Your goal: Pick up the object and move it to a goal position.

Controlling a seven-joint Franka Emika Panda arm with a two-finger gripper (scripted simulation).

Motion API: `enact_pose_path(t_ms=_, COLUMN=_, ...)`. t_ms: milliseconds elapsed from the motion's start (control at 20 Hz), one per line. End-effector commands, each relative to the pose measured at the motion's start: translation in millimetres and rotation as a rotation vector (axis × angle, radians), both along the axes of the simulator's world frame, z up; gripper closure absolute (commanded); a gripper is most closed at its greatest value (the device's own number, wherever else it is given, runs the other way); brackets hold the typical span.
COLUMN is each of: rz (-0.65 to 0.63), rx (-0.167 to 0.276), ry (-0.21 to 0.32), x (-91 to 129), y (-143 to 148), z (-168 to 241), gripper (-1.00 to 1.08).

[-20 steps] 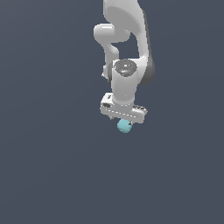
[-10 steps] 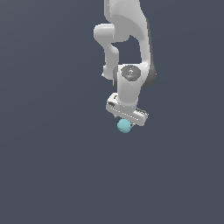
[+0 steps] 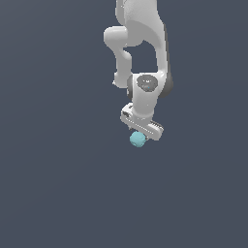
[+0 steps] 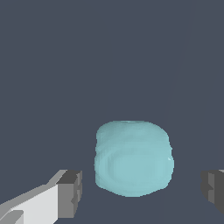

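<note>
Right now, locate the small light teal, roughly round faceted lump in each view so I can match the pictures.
Exterior view: the small light teal faceted lump sits just under the white gripper, slightly right of the picture's centre.
Wrist view: the lump fills the lower middle, between the two dark grey fingertips, with a gap visible on each side.
Shared landmark: the gripper itself, straddling the lump in both views.

Around me I see only a plain, dark slate-grey backdrop [image 3: 53, 184], flat and even, with no marks.
</note>
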State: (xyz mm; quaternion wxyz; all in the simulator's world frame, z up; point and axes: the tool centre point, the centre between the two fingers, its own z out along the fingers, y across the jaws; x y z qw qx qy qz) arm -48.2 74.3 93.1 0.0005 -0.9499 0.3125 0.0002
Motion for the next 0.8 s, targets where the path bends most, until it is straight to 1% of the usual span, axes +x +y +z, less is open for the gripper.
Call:
enact_pose_path(t_ms=0, rz=-0.012, rx=-0.001, ry=0.0, x=-1.2, y=0.7, z=-1.4, gripper=-0.92)
enact_pose_path(t_ms=350, rz=-0.011, rx=-0.001, ry=0.0, x=-1.4, y=0.7, z=-6.8, gripper=-0.92)
enact_pose_path(t_ms=750, rz=-0.014, rx=-0.001, ry=0.0, x=-2.7, y=0.5, z=-41.8, gripper=-0.92)
